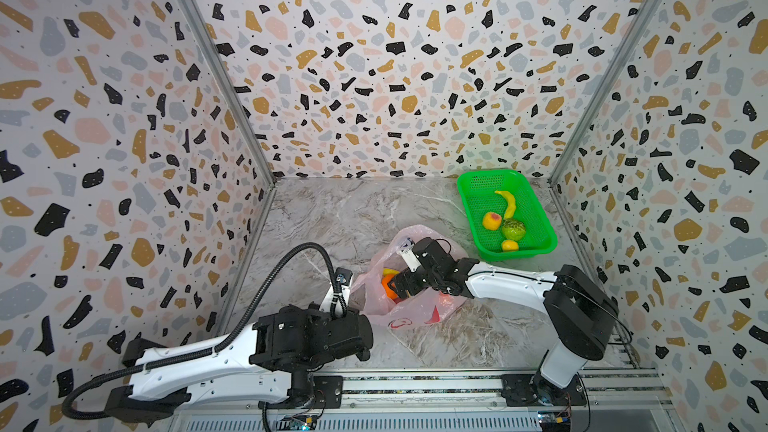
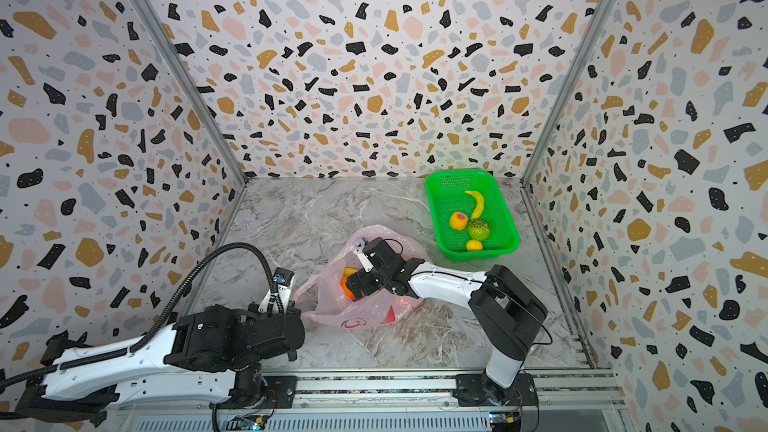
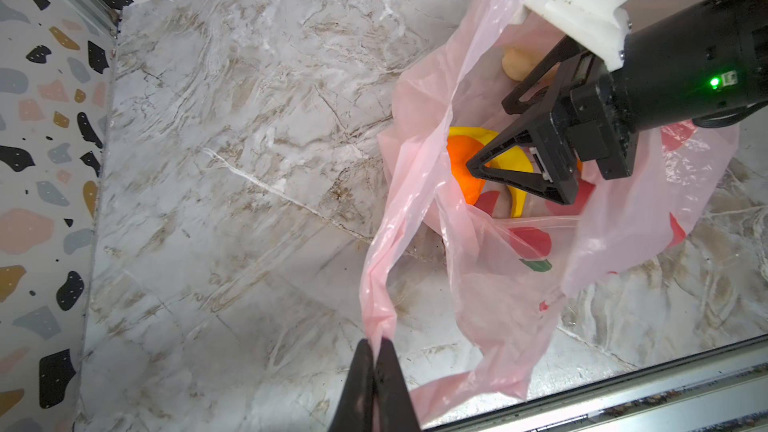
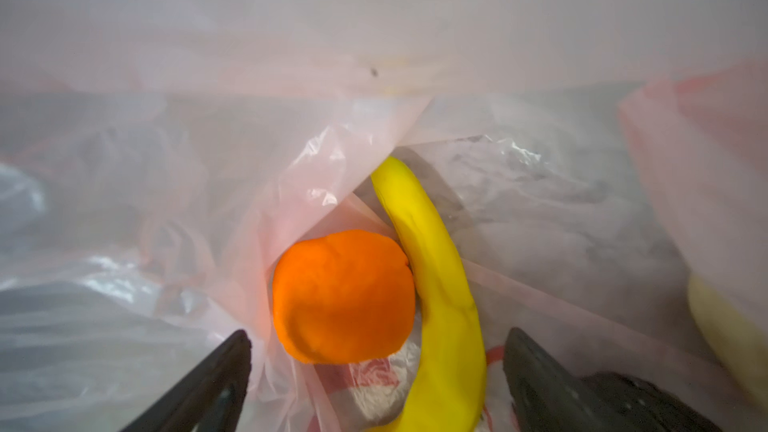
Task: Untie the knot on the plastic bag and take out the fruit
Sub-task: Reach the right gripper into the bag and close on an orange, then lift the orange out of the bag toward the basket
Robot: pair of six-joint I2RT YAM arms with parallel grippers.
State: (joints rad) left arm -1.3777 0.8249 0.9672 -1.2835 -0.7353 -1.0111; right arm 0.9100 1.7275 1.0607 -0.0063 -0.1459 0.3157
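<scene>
The pink plastic bag (image 1: 419, 309) (image 2: 370, 311) lies on the marble table with its mouth open; the knot does not show in any view. My left gripper (image 3: 376, 344) is shut on a twisted handle strip of the bag (image 3: 376, 284) and holds it up. My right gripper (image 4: 379, 333) is open inside the bag's mouth, its fingers on either side of an orange tangerine (image 4: 345, 297) (image 3: 459, 160) and a yellow banana (image 4: 436, 276) that lie side by side. A pale fruit (image 3: 517, 64) sits deeper in the bag.
A green mesh basket (image 1: 467, 201) (image 2: 434, 201) stands at the back right, holding a banana (image 1: 508, 203), a peach (image 1: 491, 221), a bumpy green fruit (image 1: 514, 229) and a small orange one (image 1: 509, 245). Patterned walls enclose three sides; a metal rail (image 1: 415, 384) runs along the front.
</scene>
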